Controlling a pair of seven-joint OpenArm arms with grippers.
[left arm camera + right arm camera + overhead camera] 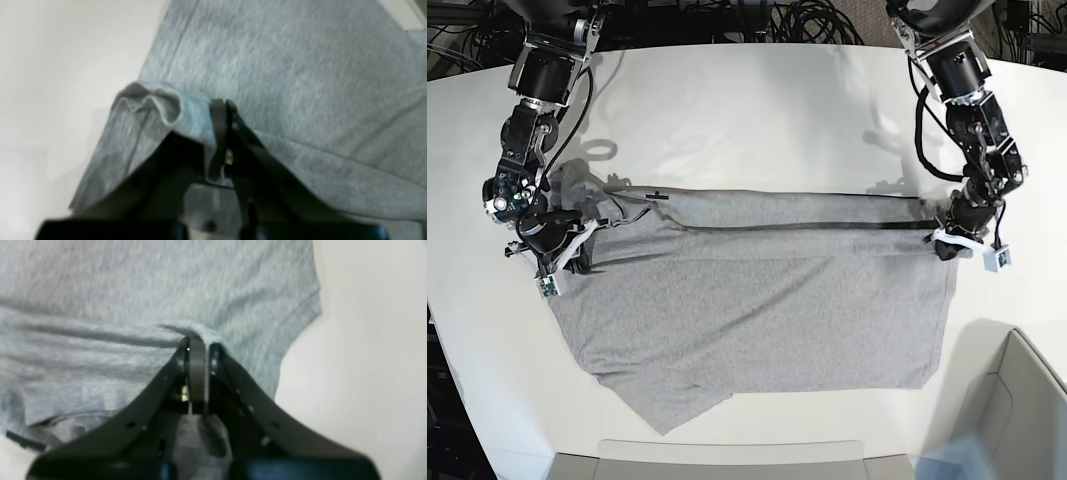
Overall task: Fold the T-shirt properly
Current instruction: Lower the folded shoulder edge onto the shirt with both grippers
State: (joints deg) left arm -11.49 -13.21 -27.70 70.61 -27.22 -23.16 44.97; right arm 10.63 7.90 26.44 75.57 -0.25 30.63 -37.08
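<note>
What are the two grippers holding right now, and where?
Both pinch the T-shirt: left gripper at the hem corner, right gripper near the sleeve.

I see a white table (757,110), black cables (757,20) bunched along its far edge, and a pale bin (1027,400) at the near corner.
</note>
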